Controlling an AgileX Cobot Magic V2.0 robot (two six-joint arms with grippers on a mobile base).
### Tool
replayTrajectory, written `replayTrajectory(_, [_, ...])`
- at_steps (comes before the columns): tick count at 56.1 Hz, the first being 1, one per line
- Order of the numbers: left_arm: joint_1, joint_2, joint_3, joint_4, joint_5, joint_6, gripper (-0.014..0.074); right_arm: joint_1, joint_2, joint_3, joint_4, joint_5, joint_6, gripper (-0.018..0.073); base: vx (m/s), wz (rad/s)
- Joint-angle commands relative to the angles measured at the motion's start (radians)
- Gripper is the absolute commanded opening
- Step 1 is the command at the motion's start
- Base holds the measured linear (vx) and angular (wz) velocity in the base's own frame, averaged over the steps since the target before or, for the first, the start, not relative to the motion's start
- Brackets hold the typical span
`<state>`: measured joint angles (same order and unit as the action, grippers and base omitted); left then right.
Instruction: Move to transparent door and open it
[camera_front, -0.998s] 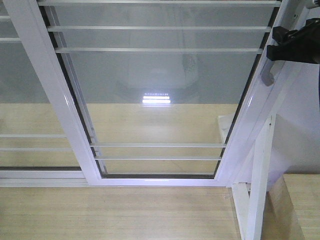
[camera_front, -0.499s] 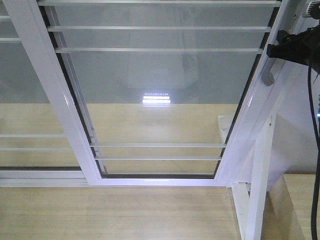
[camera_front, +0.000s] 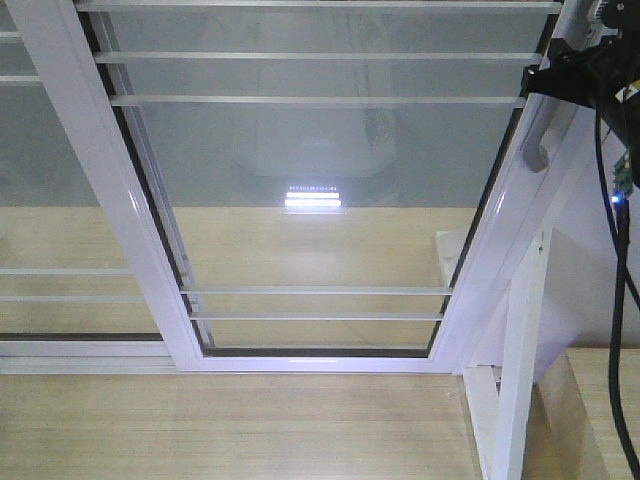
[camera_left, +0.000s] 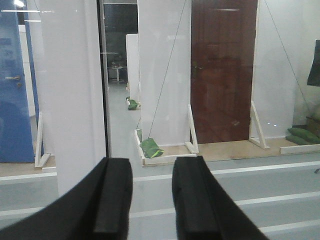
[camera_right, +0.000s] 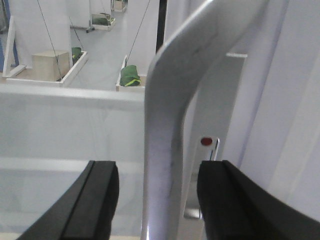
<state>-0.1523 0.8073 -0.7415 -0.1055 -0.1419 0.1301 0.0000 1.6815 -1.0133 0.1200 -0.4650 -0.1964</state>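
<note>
Right wrist view: the right tool (camera_right: 157, 192) sits apart around the handle (camera_right: 167, 100).
If it pulls before closing, it may slip off the transparent door (camera_front: 320, 160).

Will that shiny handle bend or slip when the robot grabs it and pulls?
It probably won't bend: the handle looks like thick, solid metal. Its smooth, glossy face might be slippery for the right hand straddling it. The transparent door is tall framed glass, so it is likely heavy and slow to slide.
</note>
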Motion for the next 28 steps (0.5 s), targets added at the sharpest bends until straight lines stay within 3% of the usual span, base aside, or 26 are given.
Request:
replayTrajectory(1, [-0.006,-0.005,-0.038,-0.005,-0.078,-0.005,0.0363,-0.005,-0.011,-0.095,-0.002,-0.084,-0.002,0.0417,0.0,0.0])
replayTrajectory(17, [-0.006,-0.005,-0.038,-0.005,-0.078,-0.005,0.0363,-0.005,0.063,-0.227,0.012,0.012,-0.003,0.0406,0.0,0.0])
replayTrajectory(24, [-0.006,-0.005,-0.038,-0.005,-0.078,-0.005,0.0363,-0.005,0.065,-0.227,0.011,0.017,-0.003,0.0316,0.0,0.0])
replayTrajectory(28, [-0.006,-0.005,-0.038,-0.005,-0.078,-0.002,0.0363,-0.002,0.065,-0.227,0.005,0.027,-0.003,0.0212,0.0,0.0])
